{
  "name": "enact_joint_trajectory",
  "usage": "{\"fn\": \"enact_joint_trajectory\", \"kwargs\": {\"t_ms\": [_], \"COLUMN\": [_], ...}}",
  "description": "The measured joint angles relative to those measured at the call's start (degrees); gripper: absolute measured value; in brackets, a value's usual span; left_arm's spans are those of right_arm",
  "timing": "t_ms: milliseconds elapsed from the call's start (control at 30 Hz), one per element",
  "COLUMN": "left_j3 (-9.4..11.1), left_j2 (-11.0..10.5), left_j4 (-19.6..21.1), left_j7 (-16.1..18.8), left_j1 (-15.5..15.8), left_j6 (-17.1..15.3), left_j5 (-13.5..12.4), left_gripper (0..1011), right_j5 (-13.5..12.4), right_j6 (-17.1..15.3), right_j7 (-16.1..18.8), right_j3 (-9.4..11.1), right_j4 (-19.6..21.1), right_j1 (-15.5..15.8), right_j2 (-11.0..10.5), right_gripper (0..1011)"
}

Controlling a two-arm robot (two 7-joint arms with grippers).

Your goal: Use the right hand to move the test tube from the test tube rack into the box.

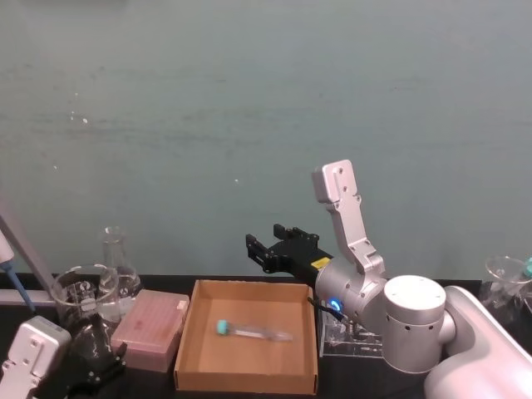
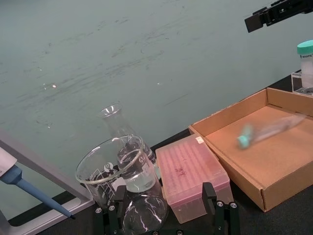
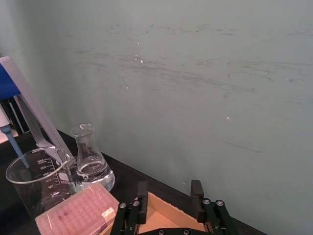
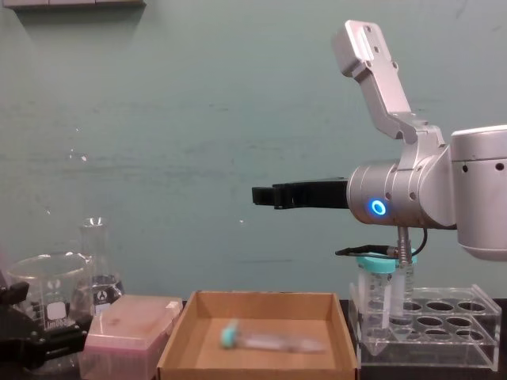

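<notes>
In the box (image 1: 186, 337), the tube (image 1: 253, 332) lies on its side near the middle, teal cap toward the robot's left. It shows smeared, so it may be rolling. The right gripper (image 1: 264, 245) hangs above the far wall, fingers spread and empty.

The risk as I judge it: pulling the right arm back low could clip the rack (image 4: 432, 332) or the capped tubes (image 4: 374, 285) standing in it, just under the wrist. A rolling tube should stop at a wall.

The left gripper (image 1: 98, 366) sits parked, spread, by the beaker (image 1: 79, 295), flask (image 1: 116, 258) and pink box (image 1: 150, 328).
</notes>
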State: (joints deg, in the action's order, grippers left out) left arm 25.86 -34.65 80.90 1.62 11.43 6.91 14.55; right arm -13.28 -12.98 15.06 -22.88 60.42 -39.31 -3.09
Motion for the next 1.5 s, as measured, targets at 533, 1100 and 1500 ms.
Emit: {"fn": "enact_joint_trajectory", "kwargs": {"t_ms": [533, 1100, 1500], "left_j3": [0.0, 0.0, 0.0], "left_j2": [0.0, 0.0, 0.0], "left_j4": [0.0, 0.0, 0.0], "left_j7": [0.0, 0.0, 0.0], "left_j1": [0.0, 0.0, 0.0], "left_j6": [0.0, 0.0, 0.0], "left_j5": [0.0, -0.01, 0.0], "left_gripper": [1000, 1000, 1000], "right_j5": [-0.1, -1.57, -2.7], "right_j6": [-0.09, -0.02, 0.56], "right_j7": [0.05, 0.64, -1.54], "right_j3": [0.1, 2.5, 5.19], "right_j4": [0.2, 10.87, 14.48], "right_j1": [0.1, 5.28, 7.27], "right_j2": [-0.08, -2.84, -4.02], "right_gripper": [1002, 1003, 1002]}}
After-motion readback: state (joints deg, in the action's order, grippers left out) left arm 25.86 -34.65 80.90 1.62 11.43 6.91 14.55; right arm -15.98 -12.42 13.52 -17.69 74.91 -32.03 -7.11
